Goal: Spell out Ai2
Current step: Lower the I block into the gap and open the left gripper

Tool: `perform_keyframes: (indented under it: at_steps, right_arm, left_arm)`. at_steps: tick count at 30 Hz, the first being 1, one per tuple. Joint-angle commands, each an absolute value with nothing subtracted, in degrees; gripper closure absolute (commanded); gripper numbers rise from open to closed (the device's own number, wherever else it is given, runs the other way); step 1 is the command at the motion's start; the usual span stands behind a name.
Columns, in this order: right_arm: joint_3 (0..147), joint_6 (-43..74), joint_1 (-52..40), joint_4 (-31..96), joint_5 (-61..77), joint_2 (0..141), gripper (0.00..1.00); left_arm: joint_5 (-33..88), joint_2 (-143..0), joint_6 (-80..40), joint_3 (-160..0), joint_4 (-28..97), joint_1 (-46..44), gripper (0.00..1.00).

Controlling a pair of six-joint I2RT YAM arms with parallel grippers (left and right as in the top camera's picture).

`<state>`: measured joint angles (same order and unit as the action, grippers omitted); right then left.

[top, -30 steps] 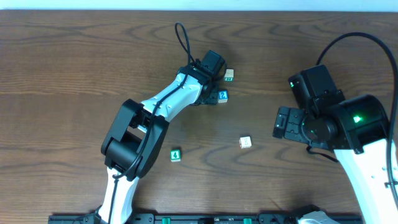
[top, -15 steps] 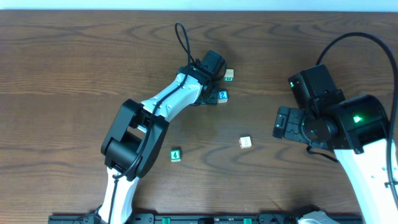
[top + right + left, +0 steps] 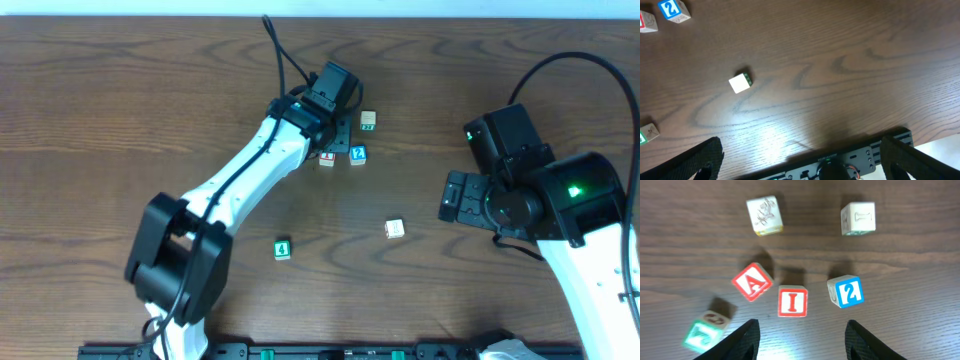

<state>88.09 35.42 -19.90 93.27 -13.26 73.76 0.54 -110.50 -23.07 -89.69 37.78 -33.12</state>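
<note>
Overhead, to begin. A dark wood tabletop (image 3: pixel 110 110) carries the two arms.
- The left claw (image 3: pixel 338 128) is stretched to the far middle, just above a red block (image 3: pixel 327 158) and the blue 2 block (image 3: pixel 357 154), which sit side by side. Its fingers are hidden under the wrist here.
- A green-sided block (image 3: pixel 368 120) sits just right of that claw.
- A tan block (image 3: pixel 395 229) and a green 4 block (image 3: pixel 283 249) lie well apart, nearer the base.
- The right claw (image 3: pixel 451 197) is off to the right, near nothing.

Left wrist view. This shows what the overhead hides.
- The fingers (image 3: pixel 742 341) stand wide apart and hold nothing.
- Just ahead of them is the row: the A block (image 3: pixel 752 282), tilted, then the I block (image 3: pixel 792 301), then the 2 block, close together but not touching.
- Two pale blocks (image 3: pixel 764 215) lie beyond the row.
- A blurred green block (image 3: pixel 704 332) lies at the lower left.

Right wrist view.
- The right fingers (image 3: pixel 702 161) are spread and empty over bare wood.
- The tan block is well ahead, and the 2 block is in the far corner.

Against a second ago:
- The left arm has swung its elbow outward and lifted off the row.
- The red block, then covered by the arm, is now exposed.
- The 2 block and the right arm have not moved.
</note>
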Motion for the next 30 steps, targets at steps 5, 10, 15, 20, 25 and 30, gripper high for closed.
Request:
perform_keyframes:
  at_steps: [5,10,15,20,25,30]
  right_arm:
    - [87.90,36.21,-20.34,93.23,-13.50,73.49,0.01]
    - [87.90,36.21,-20.34,93.23,-13.50,73.49,0.01]
    - [87.90,36.21,-20.34,93.21,-13.50,73.49,0.01]
    - [87.90,36.21,-20.34,93.27,-13.50,73.49,0.01]
    - [87.90,36.21,-20.34,93.25,-13.50,73.49,0.01]
    - [87.90,36.21,-20.34,93.27,-13.50,73.49,0.01]
  left_arm:
    - [-12.47,-106.08,-21.78,-90.30,39.16,-32.88,0.41]
    - [-12.21,-109.21,-21.19,-90.28,37.85,-31.16,0.41]
    - [-4.56,-113.03,-30.15,-90.28,39.68,-28.45,0.44]
    - [-4.91,-114.02,-46.09,-90.28,41.43,-27.97,0.47]
    - [-4.84,-114.10,-52.86,-90.28,41.98,-28.21,0.46]
    - [-4.36,-115.90,-54.04,-90.26,42.33,-28.25,0.45]
